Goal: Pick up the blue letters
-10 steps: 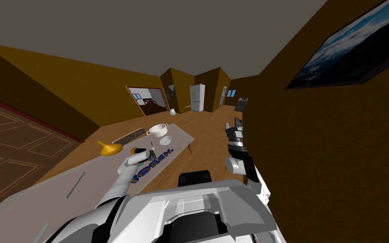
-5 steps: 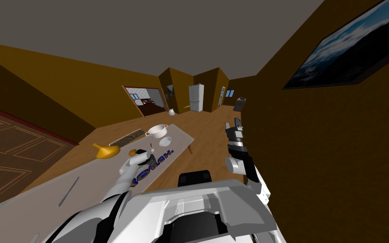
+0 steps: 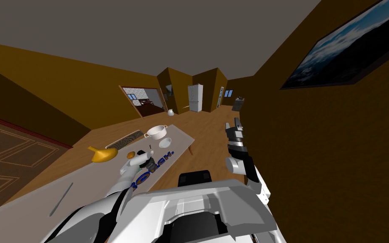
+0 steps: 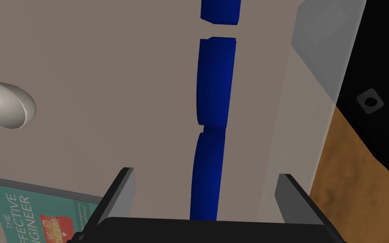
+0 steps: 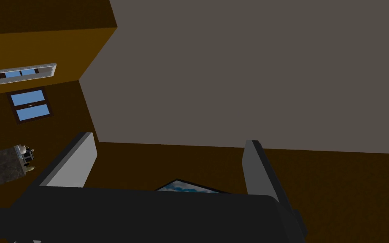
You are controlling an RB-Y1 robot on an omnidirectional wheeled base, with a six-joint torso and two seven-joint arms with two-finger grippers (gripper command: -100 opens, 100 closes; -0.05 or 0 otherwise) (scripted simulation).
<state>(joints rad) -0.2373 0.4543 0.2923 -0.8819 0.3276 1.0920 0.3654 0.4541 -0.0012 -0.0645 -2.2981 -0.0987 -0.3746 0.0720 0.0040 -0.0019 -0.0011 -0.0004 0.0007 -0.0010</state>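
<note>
Left gripper (image 4: 204,174): fingers spread wide, nothing between the pads. It points down at the table (image 4: 105,63), and the row of blue letters (image 4: 214,80) runs straight up the gap between the two fingers, touching neither.

Change over the last second:
- The whole head view has slid, with the table's things drifting left. That is my own turn, not theirs.
- The left hand sat at the row's far side, with most of the letters legible beside it. It now covers the middle of the row, and only the end letters read on either side.

Where the letters are: standing in a line on the table, close to the edge nearest me, with wooden floor just past that edge. A teal book (image 4: 33,215) lies beside the left finger. A pale rounded thing (image 4: 6,105) sits well apart.

Right gripper (image 5: 169,139): raised at my right side, fingers wide, idle.

Judgement — alignment looks done and the approach is near its end. The fingers straddle the row across its thin face, so what remains is descent, then closing. Height above the table cannot be read from these views.

Risk: the letters look like separate pieces, and a squeeze may take one or two and topple the others.
</note>
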